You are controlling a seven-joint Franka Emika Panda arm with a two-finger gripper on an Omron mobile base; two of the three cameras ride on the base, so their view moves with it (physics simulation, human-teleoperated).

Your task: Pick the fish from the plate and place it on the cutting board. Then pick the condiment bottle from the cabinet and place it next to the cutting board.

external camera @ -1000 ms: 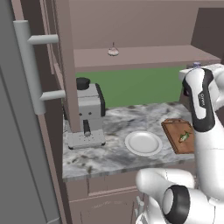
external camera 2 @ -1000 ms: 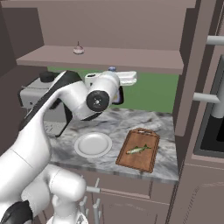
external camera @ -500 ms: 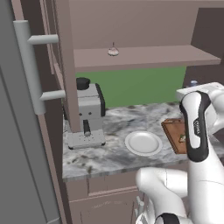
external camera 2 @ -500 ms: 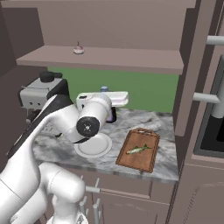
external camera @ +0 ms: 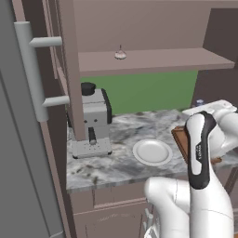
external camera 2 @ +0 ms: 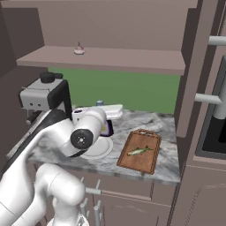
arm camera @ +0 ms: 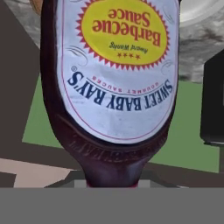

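Now arm folded low over plate, pincer clamped on condiment bottle, fish on cutting board

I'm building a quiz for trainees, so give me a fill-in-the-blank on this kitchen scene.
1. The small greenish-silver fish lies on the reddish-brown wooden ____.
2. The round white plate holds ____.
3. The dark bottle in the pincer has a label reading Barbecue ____.

Missing: cutting board; nothing; Sauce
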